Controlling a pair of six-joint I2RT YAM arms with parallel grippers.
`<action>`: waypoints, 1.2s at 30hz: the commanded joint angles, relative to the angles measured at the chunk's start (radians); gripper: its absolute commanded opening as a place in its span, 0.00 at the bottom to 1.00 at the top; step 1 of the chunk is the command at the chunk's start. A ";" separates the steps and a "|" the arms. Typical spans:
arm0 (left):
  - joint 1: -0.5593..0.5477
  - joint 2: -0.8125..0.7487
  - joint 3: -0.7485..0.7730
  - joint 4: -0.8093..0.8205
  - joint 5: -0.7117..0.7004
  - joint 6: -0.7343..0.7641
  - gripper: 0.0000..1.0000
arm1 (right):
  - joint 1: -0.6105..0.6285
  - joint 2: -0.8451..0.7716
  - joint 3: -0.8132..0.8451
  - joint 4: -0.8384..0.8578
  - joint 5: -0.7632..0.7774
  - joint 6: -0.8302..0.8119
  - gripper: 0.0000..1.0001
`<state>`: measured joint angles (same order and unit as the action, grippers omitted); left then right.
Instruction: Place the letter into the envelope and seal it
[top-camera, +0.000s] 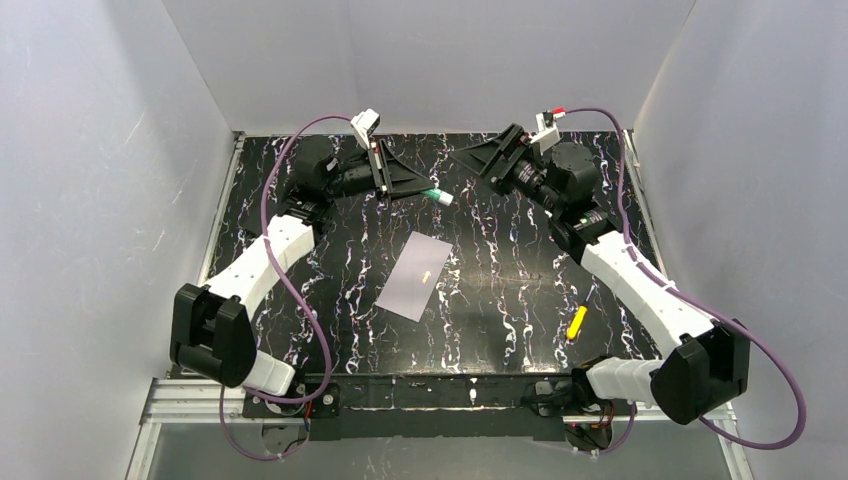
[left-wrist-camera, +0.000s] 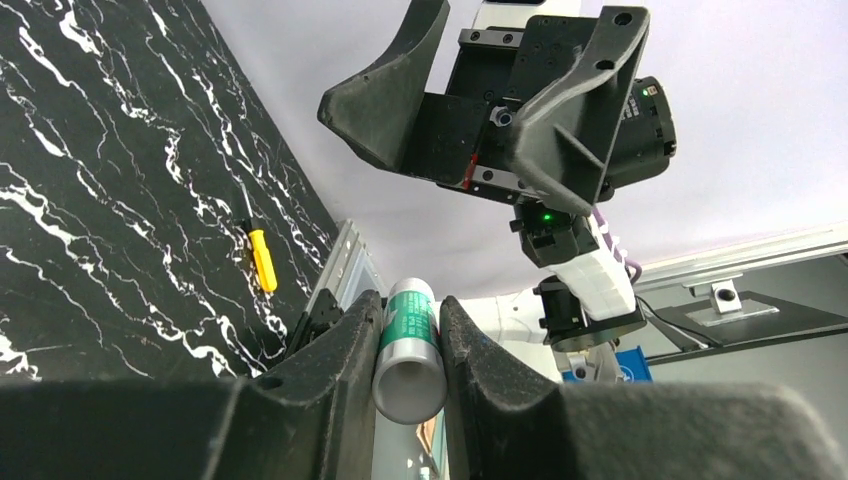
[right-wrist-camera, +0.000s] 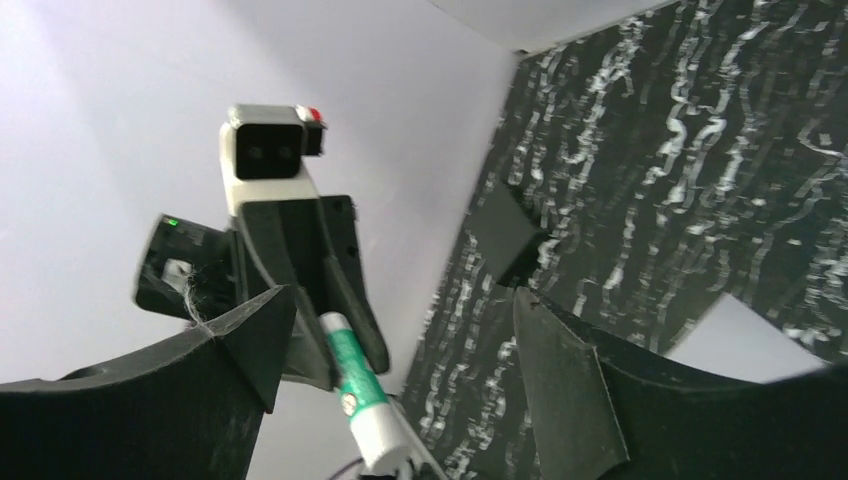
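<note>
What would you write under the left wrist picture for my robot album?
Left claw grips a green-and-white tube while the open right claw faces it.

Grn/wht glue stick (top-camera: 438, 196), ylw screwdriver (top-camera: 577, 322), blk marbled table (top-camera: 500, 290)

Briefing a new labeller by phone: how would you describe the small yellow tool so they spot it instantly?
Look at the black marbled table, near-right part, beside the right arm. A screwdriver lies there alone: the only yellow thing, apart from the pale envelope mid-table.
</note>
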<state>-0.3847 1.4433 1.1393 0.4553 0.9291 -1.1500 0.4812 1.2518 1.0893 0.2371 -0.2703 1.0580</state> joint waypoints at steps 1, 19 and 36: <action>0.017 -0.015 -0.020 -0.020 0.094 0.022 0.00 | -0.005 -0.041 0.037 -0.132 -0.010 -0.233 0.87; -0.160 0.366 0.236 -0.775 -0.104 0.387 0.00 | -0.007 -0.006 0.122 -0.728 0.342 -0.575 0.82; -0.325 0.748 0.448 -0.872 -0.178 0.387 0.09 | -0.025 0.003 -0.107 -0.748 0.365 -0.433 0.77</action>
<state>-0.6926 2.1799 1.5425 -0.3885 0.7589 -0.7734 0.4702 1.2442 1.0164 -0.5495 0.1421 0.5564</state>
